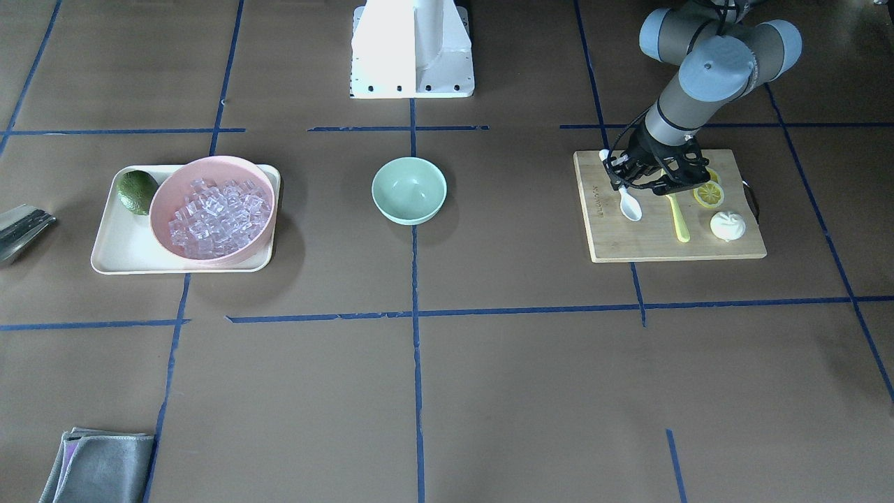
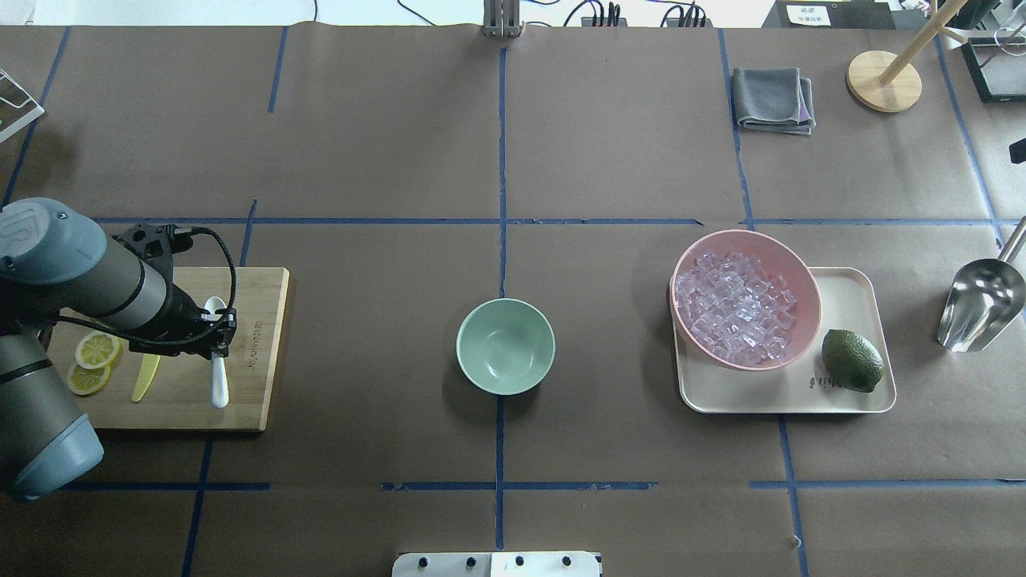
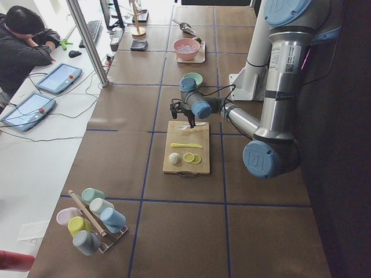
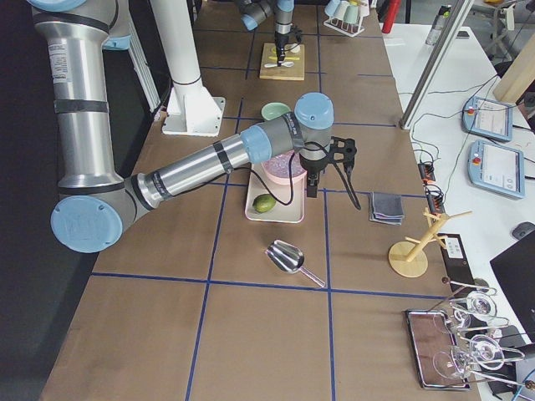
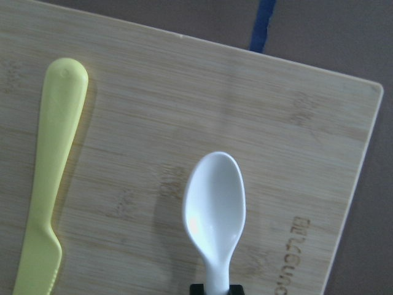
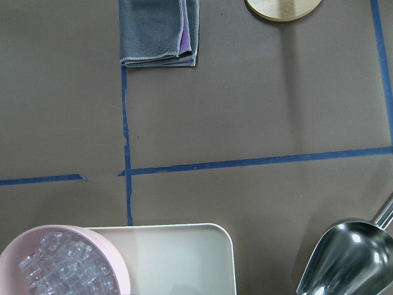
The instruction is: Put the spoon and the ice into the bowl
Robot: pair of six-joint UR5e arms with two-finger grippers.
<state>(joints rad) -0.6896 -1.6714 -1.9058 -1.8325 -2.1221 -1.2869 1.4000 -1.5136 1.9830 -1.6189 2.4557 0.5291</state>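
The white spoon (image 1: 630, 207) (image 2: 218, 377) is just above the wooden cutting board (image 1: 628, 244) at my left. My left gripper (image 1: 632, 183) (image 2: 215, 336) is over it and shut on its handle. In the left wrist view the scoop (image 5: 215, 203) points away from the fingertips (image 5: 196, 289) and casts a shadow on the board. The empty mint-green bowl (image 1: 408, 190) (image 2: 505, 346) stands at the table's middle. The ice (image 1: 216, 216) (image 2: 733, 308) (image 6: 58, 270) fills a pink bowl (image 2: 809, 312). My right gripper (image 4: 312, 185) shows only in the exterior right view, above the pink bowl; it is open.
A yellow-green knife (image 1: 679, 220) (image 5: 52, 172), lemon slices (image 2: 96, 350) and a white bun (image 1: 728, 226) share the board. The pink bowl and an avocado (image 2: 852, 361) sit on a cream tray (image 2: 842, 288). A metal scoop (image 2: 982, 304), grey cloth (image 2: 771, 98) and wooden stand (image 2: 882, 80) lie beyond.
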